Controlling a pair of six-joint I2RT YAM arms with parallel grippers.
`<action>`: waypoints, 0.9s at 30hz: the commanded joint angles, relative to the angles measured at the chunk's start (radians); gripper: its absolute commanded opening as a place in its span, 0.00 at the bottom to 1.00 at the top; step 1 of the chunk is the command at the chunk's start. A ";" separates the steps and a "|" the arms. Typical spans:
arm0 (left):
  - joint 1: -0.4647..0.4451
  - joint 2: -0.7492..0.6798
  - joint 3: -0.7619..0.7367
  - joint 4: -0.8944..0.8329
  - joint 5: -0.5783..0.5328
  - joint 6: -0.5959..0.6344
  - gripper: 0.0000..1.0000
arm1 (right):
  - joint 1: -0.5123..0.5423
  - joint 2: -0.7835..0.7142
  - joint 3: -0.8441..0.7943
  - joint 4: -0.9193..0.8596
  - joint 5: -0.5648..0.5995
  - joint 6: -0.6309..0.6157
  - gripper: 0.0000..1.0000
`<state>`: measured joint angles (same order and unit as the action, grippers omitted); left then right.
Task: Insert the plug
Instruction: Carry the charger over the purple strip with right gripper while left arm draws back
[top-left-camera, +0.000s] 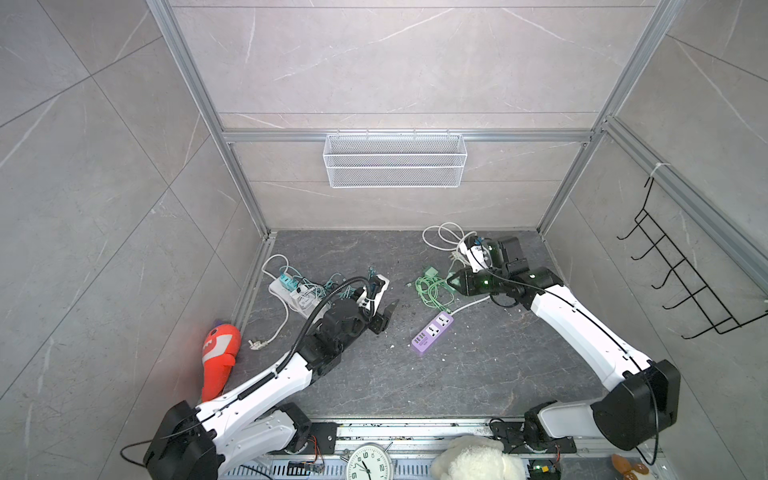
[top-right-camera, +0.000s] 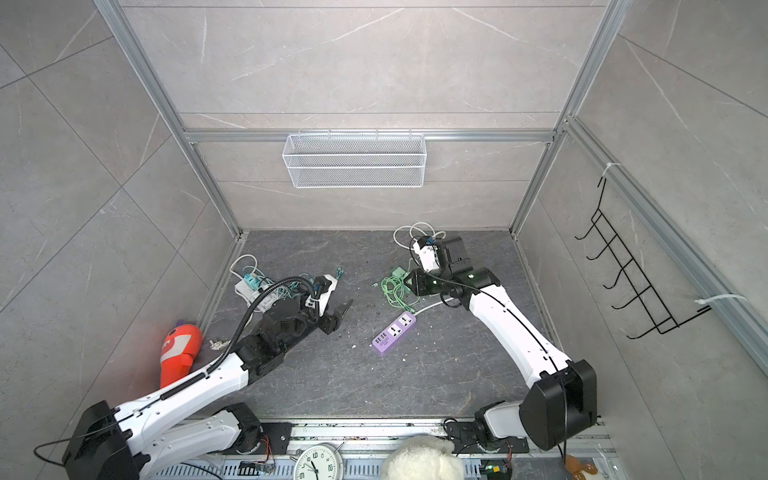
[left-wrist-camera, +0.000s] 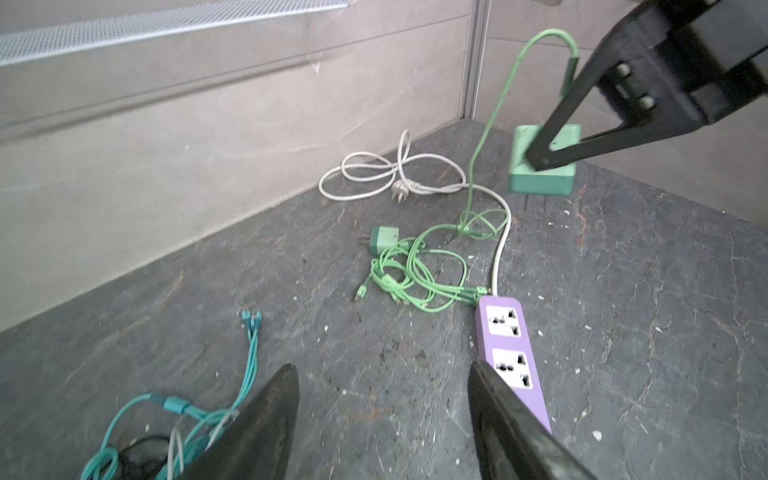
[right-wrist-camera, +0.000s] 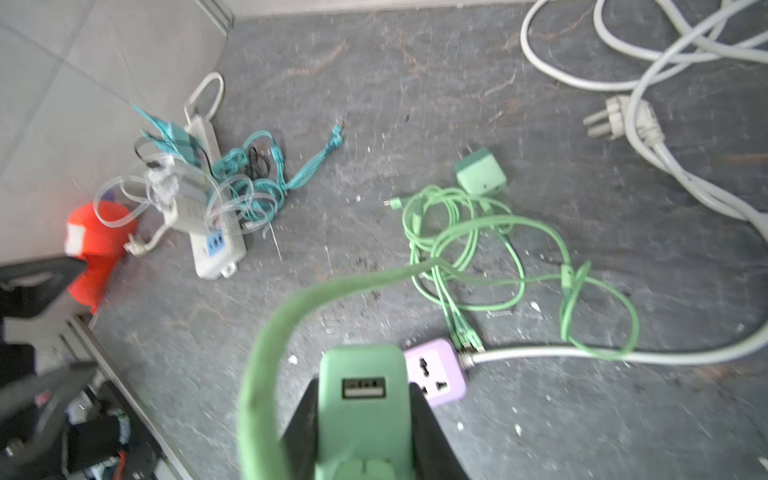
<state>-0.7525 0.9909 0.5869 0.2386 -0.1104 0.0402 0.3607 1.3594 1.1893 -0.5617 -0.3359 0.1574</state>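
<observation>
My left end effector (top-left-camera: 386, 316) hangs released and empty, left of centre. Just right of it the purple power strip (top-left-camera: 432, 333) lies on the counter (top-left-camera: 478, 374), its long axis running near-left to far-right with the sockets toward the far end. My right end effector (top-left-camera: 455, 283), clenched on the green charger (right-wrist-camera: 361, 411), hovers just beyond that end. I judge the plug must travel near and slightly left.

Two power strips (right-wrist-camera: 212, 266) (right-wrist-camera: 440, 365) and two green chargers (right-wrist-camera: 361, 415) (right-wrist-camera: 481, 171)
</observation>
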 joint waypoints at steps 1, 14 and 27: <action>-0.001 -0.059 -0.043 -0.062 -0.012 -0.071 0.68 | 0.010 -0.038 -0.093 0.065 0.000 -0.095 0.08; -0.005 -0.001 -0.154 -0.060 0.072 -0.213 0.68 | 0.127 0.029 -0.317 0.316 0.232 0.158 0.08; -0.019 0.283 -0.141 0.222 0.135 -0.261 0.62 | 0.249 0.025 -0.308 0.152 0.631 0.651 0.07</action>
<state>-0.7647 1.2480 0.4271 0.3428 -0.0071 -0.1864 0.5732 1.4071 0.8650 -0.3473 0.1509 0.6647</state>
